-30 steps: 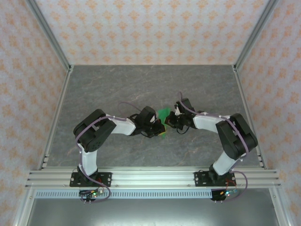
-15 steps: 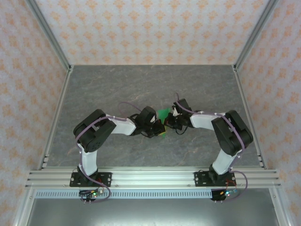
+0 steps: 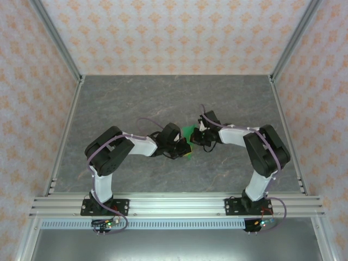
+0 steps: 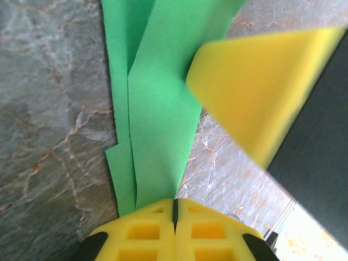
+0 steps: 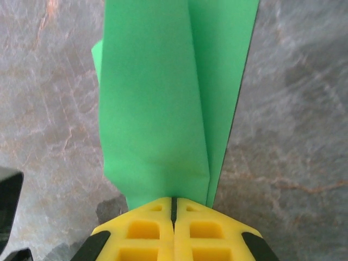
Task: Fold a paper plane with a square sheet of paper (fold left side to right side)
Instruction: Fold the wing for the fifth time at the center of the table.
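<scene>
L hand (image 4: 174,205) & R hand (image 5: 174,202) each pressing on green paper (image 5: 152,98), grey marble-look table (image 3: 136,98), orange-print walls (image 3: 174,32)

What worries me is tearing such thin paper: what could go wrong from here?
1. The left tool and right tool both press down on the thin green folded paper; pulling apart could tear it.
2. Its layers sit staggered near the left tool, so a crease pressed now may set crooked.
3. The tools work very close together and could collide.
</scene>
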You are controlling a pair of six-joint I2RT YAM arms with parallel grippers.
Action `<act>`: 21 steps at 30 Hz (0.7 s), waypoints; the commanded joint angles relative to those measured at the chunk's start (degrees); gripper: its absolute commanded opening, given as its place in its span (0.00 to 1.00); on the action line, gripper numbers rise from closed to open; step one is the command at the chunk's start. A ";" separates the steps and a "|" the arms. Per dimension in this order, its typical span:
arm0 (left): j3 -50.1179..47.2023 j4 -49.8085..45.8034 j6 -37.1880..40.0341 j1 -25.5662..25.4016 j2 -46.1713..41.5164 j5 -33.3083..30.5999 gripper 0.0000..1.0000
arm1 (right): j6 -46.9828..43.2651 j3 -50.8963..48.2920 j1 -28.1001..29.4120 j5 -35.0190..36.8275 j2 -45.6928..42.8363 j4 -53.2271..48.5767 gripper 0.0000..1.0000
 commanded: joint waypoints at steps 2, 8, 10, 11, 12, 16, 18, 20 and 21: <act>-2.37 -11.09 0.24 -0.82 2.99 -3.81 0.00 | -1.98 2.53 -2.17 5.65 2.10 0.18 0.00; -2.46 -11.02 0.23 -0.82 3.10 -3.72 0.00 | -3.02 4.55 -3.66 5.87 3.57 -0.53 0.00; -2.45 -10.94 0.23 -0.80 3.12 -3.76 0.00 | -3.38 5.31 -3.96 5.86 4.28 -0.71 0.00; -2.46 -10.87 0.23 -0.82 3.12 -3.72 0.00 | -3.54 5.65 -4.18 5.76 4.57 -0.88 0.00; -2.41 -10.85 0.23 -0.82 3.12 -3.66 0.00 | -3.69 6.09 -4.35 5.73 5.00 -0.95 0.00; -2.43 -10.82 0.17 -0.82 3.14 -3.63 0.00 | -4.06 7.28 -5.20 5.78 5.73 -1.24 0.00; -2.43 -10.81 0.21 -0.82 3.20 -3.62 0.00 | -4.43 8.08 -5.36 5.71 6.12 -1.60 0.00; -2.37 -10.81 0.15 -0.82 3.21 -3.63 0.00 | -4.78 8.94 -5.56 5.95 6.55 -2.15 0.00; -2.32 -10.82 0.15 -0.82 3.24 -3.54 0.00 | -4.88 9.31 -5.64 5.87 6.77 -2.31 0.00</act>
